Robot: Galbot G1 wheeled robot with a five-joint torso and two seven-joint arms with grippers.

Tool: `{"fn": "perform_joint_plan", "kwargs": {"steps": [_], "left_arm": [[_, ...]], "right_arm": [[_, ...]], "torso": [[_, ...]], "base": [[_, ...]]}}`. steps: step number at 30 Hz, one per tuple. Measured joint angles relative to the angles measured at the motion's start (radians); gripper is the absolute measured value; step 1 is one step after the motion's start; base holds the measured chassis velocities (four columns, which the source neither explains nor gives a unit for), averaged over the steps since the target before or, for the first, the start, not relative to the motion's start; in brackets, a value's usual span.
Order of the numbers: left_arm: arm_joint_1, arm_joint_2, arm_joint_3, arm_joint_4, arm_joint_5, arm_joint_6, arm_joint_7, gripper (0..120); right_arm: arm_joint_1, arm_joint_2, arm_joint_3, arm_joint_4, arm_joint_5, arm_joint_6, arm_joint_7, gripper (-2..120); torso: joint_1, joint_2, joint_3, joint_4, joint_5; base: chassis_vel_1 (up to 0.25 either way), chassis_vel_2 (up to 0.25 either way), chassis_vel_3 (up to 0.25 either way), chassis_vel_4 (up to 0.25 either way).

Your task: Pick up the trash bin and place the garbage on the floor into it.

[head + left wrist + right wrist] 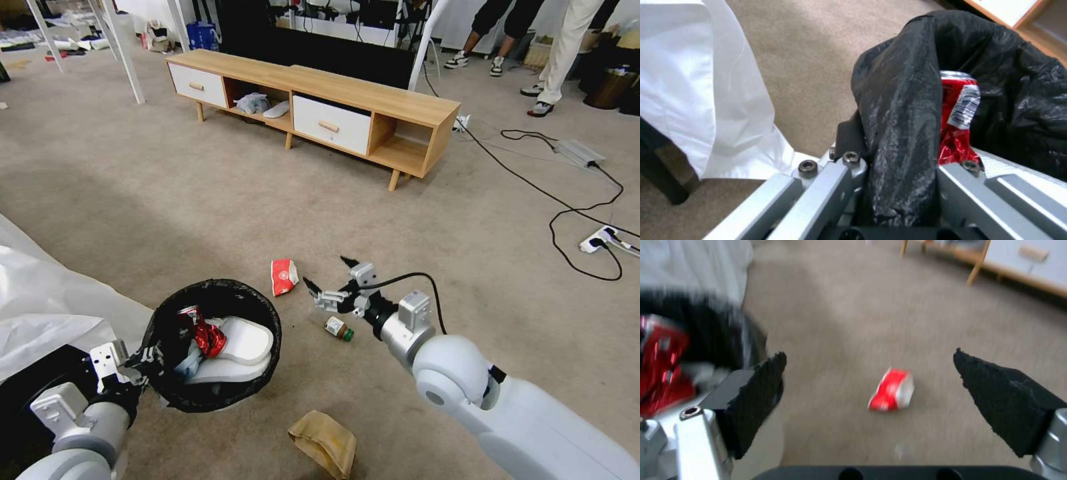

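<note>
Here, three litter pieces (285,276) on carpet (167,200).

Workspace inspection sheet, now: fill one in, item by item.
Surface: beige short-pile carpet, flat.
Job's things: round black-bagged trash bin holds a crushed red can and white pieces; red-white packet, small green-capped bottle and brown paper bag lie on the carpet.
Clutter: white plastic sheet beside the bin.
Grippers: left claw shut on the bin's bagged rim; right claw open, empty, above the carpet between packet and bottle.
Cables: black leads and white power strip at right, apart from the litter.
Surroundings: low wooden cabinet with white drawers beyond.
</note>
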Motion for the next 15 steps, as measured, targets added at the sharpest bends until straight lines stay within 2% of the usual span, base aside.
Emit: {"fn": "perform_joint_plan", "kwargs": {"steps": [6, 10, 15], "left_arm": [[-0.026, 0.004, 0.008, 0.010, -0.008, 0.001, 0.000, 0], [-0.041, 0.005, 0.027, 0.011, -0.008, 0.002, 0.002, 0], [-0.050, 0.003, 0.035, 0.011, -0.005, 0.003, 0.005, 0]], "right_arm": [[0.011, -0.036, -0.043, 0.012, 0.122, -0.103, 0.033, 100], [0.033, -0.058, -0.085, 0.036, 0.248, -0.221, 0.108, 100], [0.052, -0.078, -0.115, 0.045, 0.310, -0.303, 0.146, 100]], "torso": [[0.000, 0.000, 0.000, -0.0001, 0.0000], [0.000, 0.000, 0.000, -0.0001, 0.0001], [0.000, 0.000, 0.000, -0.0001, 0.0001]], "base": [[0.000, 0.000, 0.000, 0.000], [0.000, 0.000, 0.000, 0.000], [0.000, 0.000, 0.000, 0.000]]}}
